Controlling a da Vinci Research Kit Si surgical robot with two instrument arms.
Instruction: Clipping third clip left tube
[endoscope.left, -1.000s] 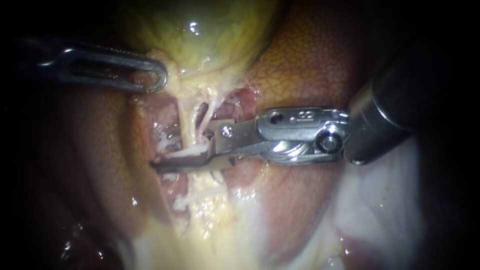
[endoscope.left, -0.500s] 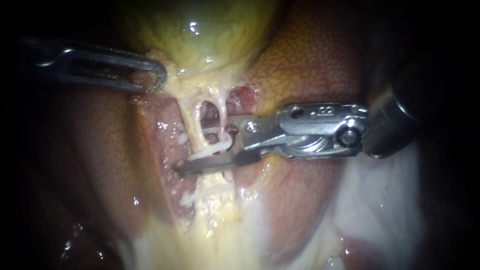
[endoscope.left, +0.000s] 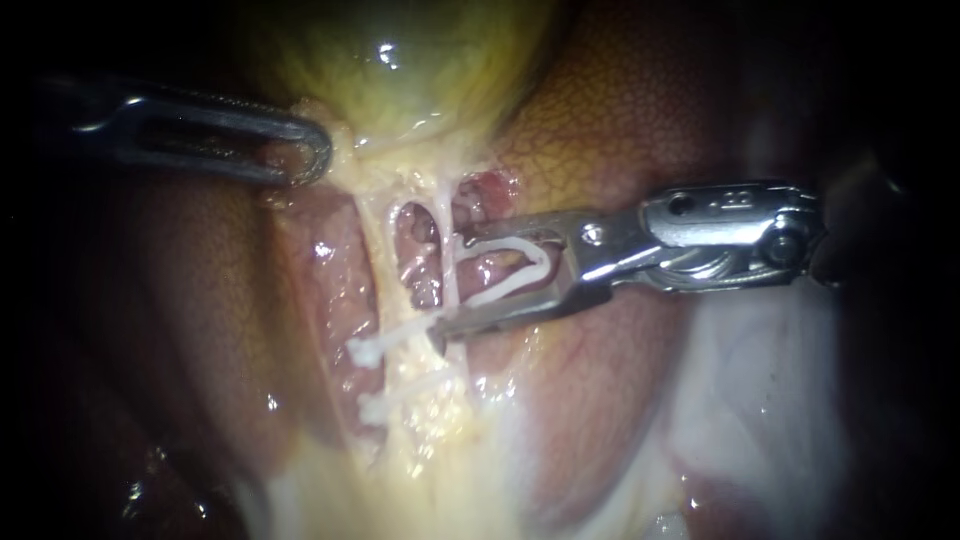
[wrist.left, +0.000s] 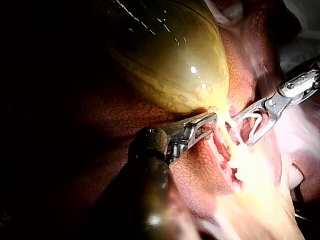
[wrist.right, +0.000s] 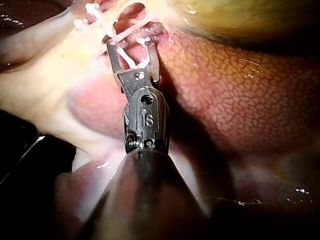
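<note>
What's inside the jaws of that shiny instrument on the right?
An open white clip, touched by both jaws of the right instrument. Reddish tissue shows through it; the lower jaw hides what's beneath.

Light pools on the wet liver (endoscope.left: 610, 120) and fades to black all around it. Past the liver's edge shows a pale grey surface (wrist.left: 300, 40); beside the liver lies a dark surface (wrist.right: 12, 137) crossed by a thin bright line (wrist.right: 23, 154).
</note>
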